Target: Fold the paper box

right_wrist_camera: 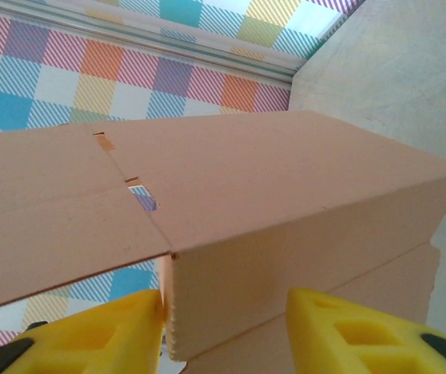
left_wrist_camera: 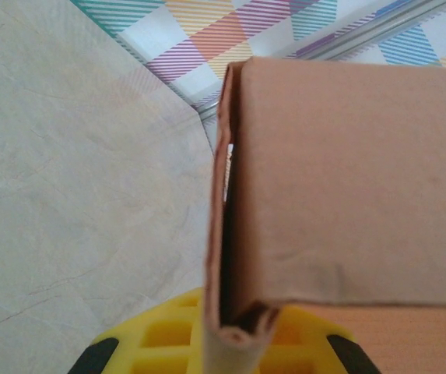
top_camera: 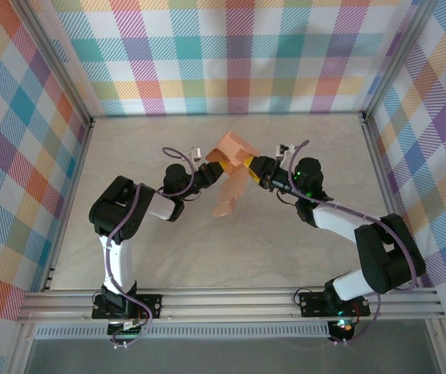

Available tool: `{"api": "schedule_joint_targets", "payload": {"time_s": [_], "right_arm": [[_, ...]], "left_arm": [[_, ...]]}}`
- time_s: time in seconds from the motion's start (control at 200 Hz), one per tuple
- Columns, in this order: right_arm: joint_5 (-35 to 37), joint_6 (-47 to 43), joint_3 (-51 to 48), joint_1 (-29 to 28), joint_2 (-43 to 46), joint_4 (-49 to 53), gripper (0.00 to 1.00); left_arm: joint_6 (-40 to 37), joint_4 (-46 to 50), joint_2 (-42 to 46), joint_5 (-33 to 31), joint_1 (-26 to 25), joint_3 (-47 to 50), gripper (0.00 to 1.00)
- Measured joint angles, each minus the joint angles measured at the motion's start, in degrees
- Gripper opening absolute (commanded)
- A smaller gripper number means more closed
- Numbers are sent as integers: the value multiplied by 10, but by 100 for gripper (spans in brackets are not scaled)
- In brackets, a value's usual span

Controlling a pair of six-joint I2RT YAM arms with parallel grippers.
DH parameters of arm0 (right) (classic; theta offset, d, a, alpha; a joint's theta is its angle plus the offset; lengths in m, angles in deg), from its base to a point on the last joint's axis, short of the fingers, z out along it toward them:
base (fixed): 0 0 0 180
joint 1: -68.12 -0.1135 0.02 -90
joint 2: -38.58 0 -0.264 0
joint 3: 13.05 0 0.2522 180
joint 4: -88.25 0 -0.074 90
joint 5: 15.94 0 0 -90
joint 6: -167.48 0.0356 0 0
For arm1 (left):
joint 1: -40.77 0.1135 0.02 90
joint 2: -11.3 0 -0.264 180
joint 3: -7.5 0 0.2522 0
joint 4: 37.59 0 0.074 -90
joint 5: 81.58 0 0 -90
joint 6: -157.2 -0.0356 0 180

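The paper box (top_camera: 234, 183) hangs above the table (top_camera: 207, 257), held up between the two grippers, which meet it from opposite sides. It is salmon-orange card, partly folded. One angled panel rises beyond the grippers and a longer flap droops below them toward the arms' bases.

The left gripper (top_camera: 207, 168) is clamped on the card. In the left wrist view a doubled, folded edge of the box (left_wrist_camera: 324, 179) runs straight down into the gap between the yellow fingers (left_wrist_camera: 160, 339) and is pinched there. A broad panel spreads out ahead of the gripper and to its right.

The right gripper (top_camera: 252, 165) reaches the box from the other side. In the right wrist view its two yellow fingers (right_wrist_camera: 90, 339) straddle a folded corner of the box (right_wrist_camera: 285, 202). One finger sits against the card's vertical edge and the other is just beside the lower panel. Whether they are actually pressing on the card cannot be told. Ahead of this gripper a wide panel slopes away, and a notched flap extends to its left.
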Motion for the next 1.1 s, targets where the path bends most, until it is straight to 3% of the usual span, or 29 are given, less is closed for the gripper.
{"api": "schedule_joint_targets", "payload": {"time_s": [0.255, 0.35, 0.43, 0.505, 0.915, 1.035, 1.1], "right_arm": [[-1, 3, 7, 0, -5, 10, 26], [0, 0, 9, 0, -4, 27, 27], [0, -5, 11, 0, -2, 41, 39], [3, -17, 13, 0, 8, 60, 41], [22, -52, 17, 0, 38, 144, 18], [22, -54, 19, 0, 38, 157, 18], [22, -55, 21, 0, 38, 163, 23]], "left_arm": [[-14, 0, -3, -9, -1, 0, 0], [-20, 0, -5, -16, -1, 1, 0], [-28, 0, -5, -18, -1, 2, 0], [-39, 1, -5, -16, -2, 4, 0], [-84, 18, -3, -11, -2, 9, 0], [-89, 20, -3, -15, -2, 11, 0], [-90, 20, -3, -15, -2, 13, 0]]}}
